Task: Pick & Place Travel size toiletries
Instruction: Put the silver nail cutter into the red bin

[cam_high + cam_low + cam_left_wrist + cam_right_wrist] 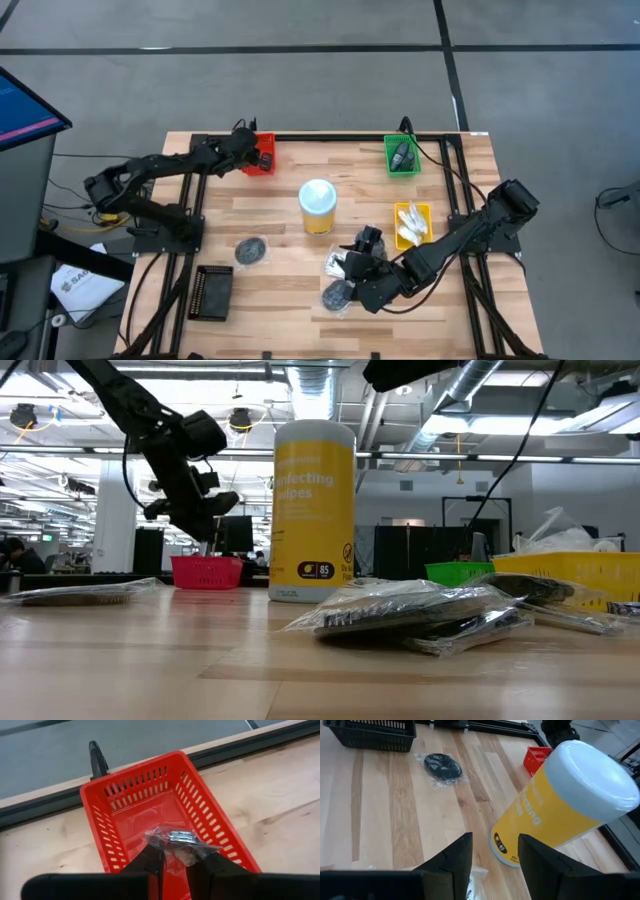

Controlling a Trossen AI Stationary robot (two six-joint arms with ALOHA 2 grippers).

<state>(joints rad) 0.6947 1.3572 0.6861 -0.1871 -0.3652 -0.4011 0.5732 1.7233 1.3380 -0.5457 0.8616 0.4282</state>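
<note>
My left gripper is over the red tray at the table's far edge, shut on a small clear bag with silvery bits. My right gripper is open and hovers high near the table's near middle, well above a pile of toiletries in clear bags; a bit of clear bag shows below its fingers. One dark round bundle in a clear bag lies flat on the wood to the left. White sachets lie in the yellow tray, dark bottles in the green tray. My left gripper pinches the clear bag by its lower edge between the two fingers. The fingers slant down toward the tray from the near side. The bag is lifted clear, and its crumpled upper part with the silvery bits stands out beyond the fingertips, above the tray floor.
The tall yellow tub with a white lid stands upright at the table's middle, close in front of my right gripper. A black tray sits near the near-left corner. Black rails run along the table's edges. Bare wood lies between tub and red tray.
</note>
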